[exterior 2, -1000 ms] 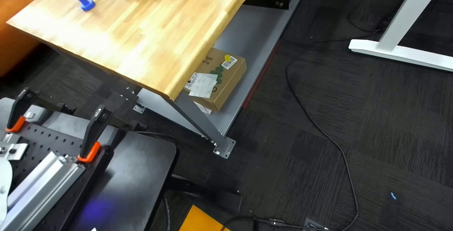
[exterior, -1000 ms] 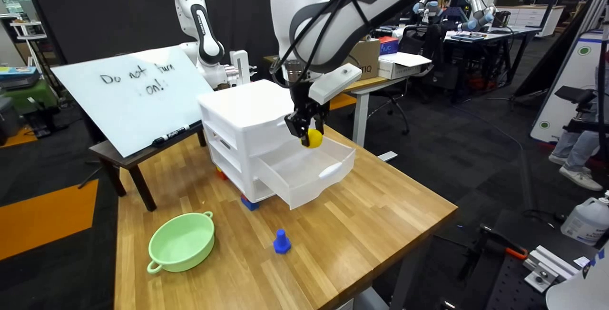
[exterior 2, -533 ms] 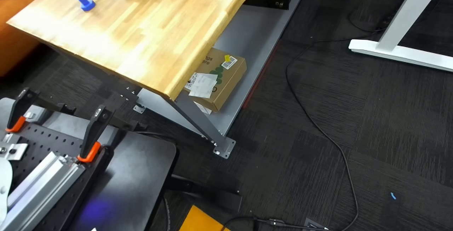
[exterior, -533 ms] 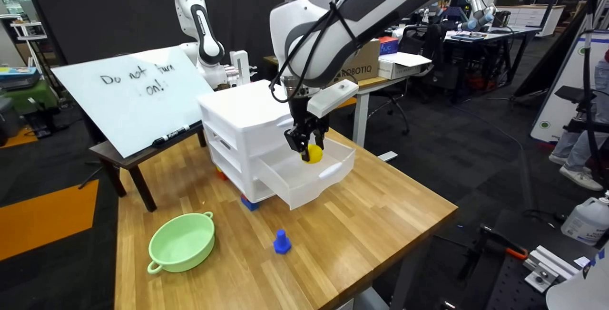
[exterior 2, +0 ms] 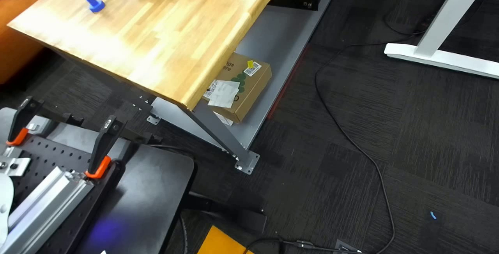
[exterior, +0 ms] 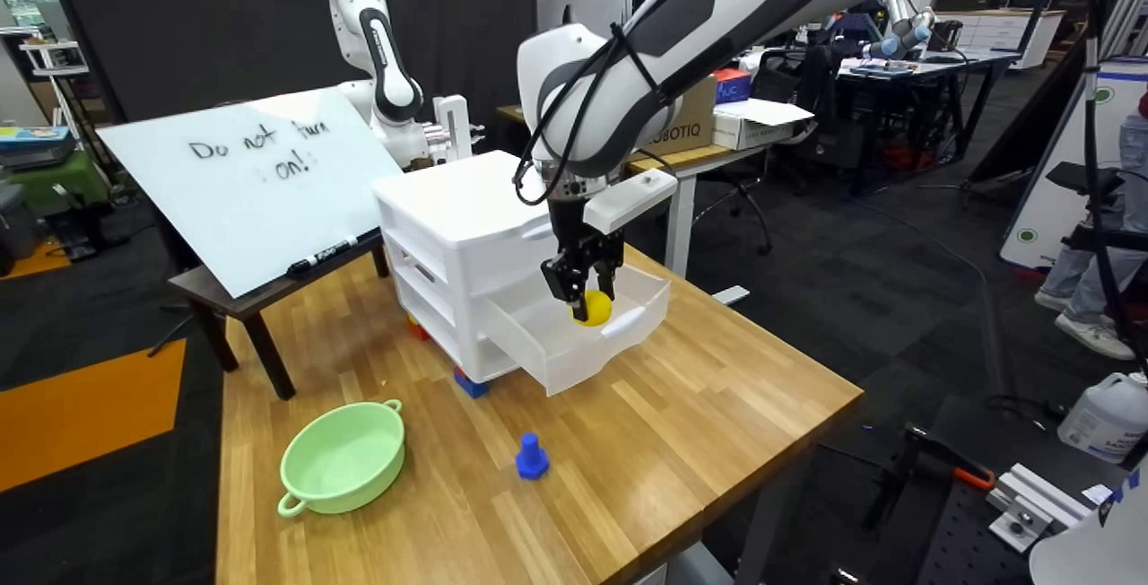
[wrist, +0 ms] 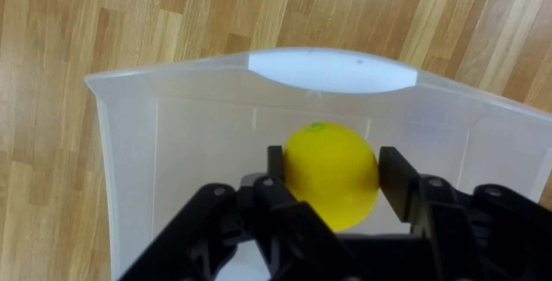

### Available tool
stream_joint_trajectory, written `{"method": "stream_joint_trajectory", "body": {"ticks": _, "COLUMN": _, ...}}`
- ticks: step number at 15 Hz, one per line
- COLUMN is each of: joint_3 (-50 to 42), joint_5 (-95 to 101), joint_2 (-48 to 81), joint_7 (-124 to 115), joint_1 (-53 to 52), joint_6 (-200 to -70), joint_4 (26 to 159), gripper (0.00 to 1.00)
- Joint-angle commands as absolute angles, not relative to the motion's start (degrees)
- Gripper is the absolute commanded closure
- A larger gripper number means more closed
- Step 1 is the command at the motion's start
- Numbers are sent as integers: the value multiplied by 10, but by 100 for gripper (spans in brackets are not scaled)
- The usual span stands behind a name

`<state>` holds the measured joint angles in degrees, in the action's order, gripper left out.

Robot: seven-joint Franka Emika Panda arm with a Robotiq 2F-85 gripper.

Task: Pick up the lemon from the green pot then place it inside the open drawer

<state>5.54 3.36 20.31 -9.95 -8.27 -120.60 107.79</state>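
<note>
While the wooden table (exterior: 619,441) carries the white drawer unit (exterior: 466,195) with its middle drawer (exterior: 587,370) standing open, the green pot (exterior: 343,459) sits at that drawer's eight o'clock in an exterior view. Over the drawer's floor, the gripper (wrist: 331,164) pinches the lemon (wrist: 331,186), fingers (wrist: 396,182) at nine and three o'clock in the wrist view

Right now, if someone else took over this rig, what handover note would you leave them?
Gripper: closed on the lemon.
Things: the lemon is held at the open drawer, framed by its walls in the wrist view; whether it touches the bottom, I cannot tell. The green pot stands apart on the table.
Done: lemon out of the pot and carried to the drawer.
Left: likely lower it if there is room, release it, then back the gripper away.
</note>
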Motion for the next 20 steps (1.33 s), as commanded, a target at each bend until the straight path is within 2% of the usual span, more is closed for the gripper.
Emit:
{"method": "stream_joint_trajectory", "body": {"ticks": 1, "joint_3": 56, "joint_5": 12, "joint_2": 204, "joint_7": -75, "joint_1": -75, "joint_6": -1207, "joint_4": 1075, "gripper": 68}}
{"method": "stream_joint_trajectory", "body": {"ticks": 6, "joint_3": 54, "joint_5": 10, "joint_2": 207, "joint_7": -74, "joint_1": -73, "joint_6": -1203, "joint_4": 1075, "gripper": 68}}
{"method": "stream_joint_trajectory", "body": {"ticks": 7, "joint_3": 53, "joint_5": 10, "joint_2": 207, "joint_7": -74, "joint_1": -73, "joint_6": -1202, "joint_4": 1076, "gripper": 64}}
{"method": "stream_joint_trajectory", "body": {"ticks": 8, "joint_3": 53, "joint_5": 9, "joint_2": 207, "joint_7": -75, "joint_1": -73, "joint_6": -1201, "joint_4": 1077, "gripper": 34}}
{"method": "stream_joint_trajectory", "body": {"ticks": 9, "joint_3": 52, "joint_5": 9, "joint_2": 207, "joint_7": -75, "joint_1": -73, "joint_6": -1201, "joint_4": 1077, "gripper": 19}}
{"method": "stream_joint_trajectory", "body": {"ticks": 10, "joint_3": 51, "joint_5": 9, "joint_2": 205, "joint_7": -76, "joint_1": -72, "joint_6": -1200, "joint_4": 1077, "gripper": 16}}
{"method": "stream_joint_trajectory", "body": {"ticks": 13, "joint_3": 49, "joint_5": 10, "joint_2": 203, "joint_7": -77, "joint_1": -72, "joint_6": -1198, "joint_4": 1076, "gripper": 0}}
{"method": "stream_joint_trajectory", "body": {"ticks": 20, "joint_3": 49, "joint_5": 50, "joint_2": 167, "joint_7": -109, "joint_1": -99, "joint_6": -1192, "joint_4": 1099, "gripper": 0}}
